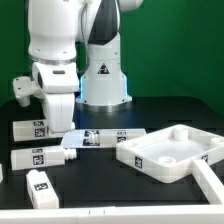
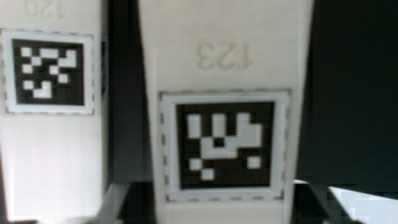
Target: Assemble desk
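Exterior view
Gripper (image 1: 58, 118): I'm down low over the black table, on the exterior view's left. The bulk of my own hand hides my fingertips from here.
Near leg (image 1: 30, 128): a short white square leg is held up in my gripper, on the exterior view's left, with its tag facing up.
Second leg (image 1: 38, 158): this one lies flat nearer the camera, tag up, and clear of the near leg.
Third leg (image 1: 40, 186): it sits closest to the camera, tag up, a little apart from the second leg.
Marker board (image 1: 100, 137): the thin flat strip of tags lies between my hand and the tabletop.
Tabletop (image 1: 170, 150): here's the big rimmed white piece, resting on the exterior view's right with its rim up and a round corner socket showing. It is well apart from my hand.
Table (image 1: 160, 105): a dark surface, with everything but the held leg resting on it.

Wrist view
Gripper (image 2: 228, 200): I'm closed on a leg, which runs straight out between my fingertips.
Fingers (image 2: 356, 205): the dark pads sit against both sides of that leg, and I see no gap.
Gripped leg (image 2: 228, 80): it is white and square and fills the middle. A faint 123 is moulded in, with a black-and-white tag below it.
Neighbour leg (image 2: 50, 130): it lies parallel alongside, with its tag showing, and a narrow dark slit keeps it off the gripped leg. I can't tell which leg of the exterior view this is.
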